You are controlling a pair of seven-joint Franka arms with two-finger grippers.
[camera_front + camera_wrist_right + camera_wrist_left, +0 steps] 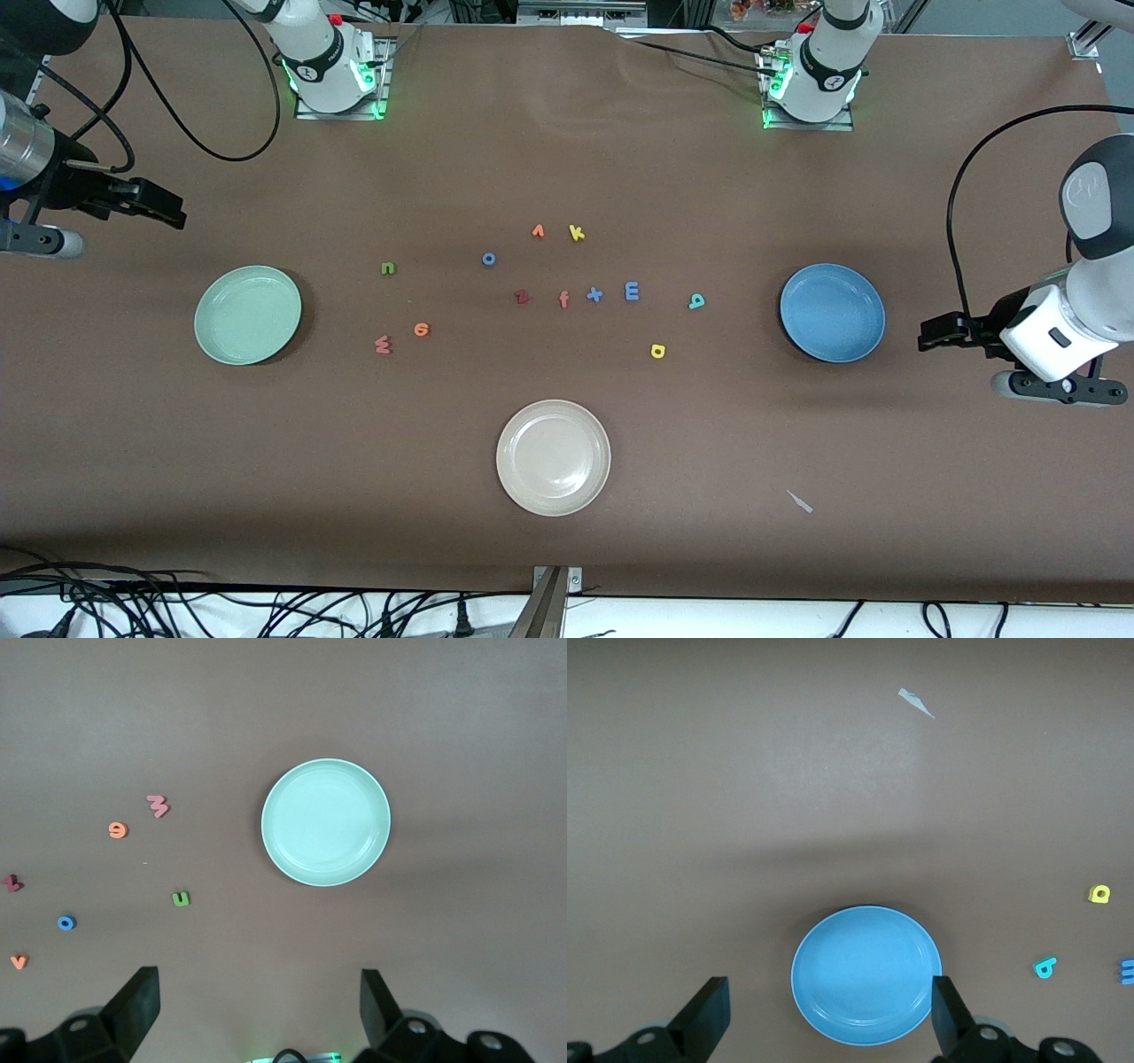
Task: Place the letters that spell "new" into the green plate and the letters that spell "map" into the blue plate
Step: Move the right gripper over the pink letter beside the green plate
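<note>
While the left arm waits and the right arm moves slowly at the table's ends, the left gripper (926, 334) hangs wide open and empty just beside the blue plate (833, 313), and the right gripper (168, 209) hangs equally wide near the green plate (248, 315). Between the plates, toward the green plate, lie the green n (388, 268), orange e (422, 330) and pink w (383, 345). Toward the blue plate lie the blue m (632, 291), teal letter (697, 301) and yellow letter (657, 351).
</note>
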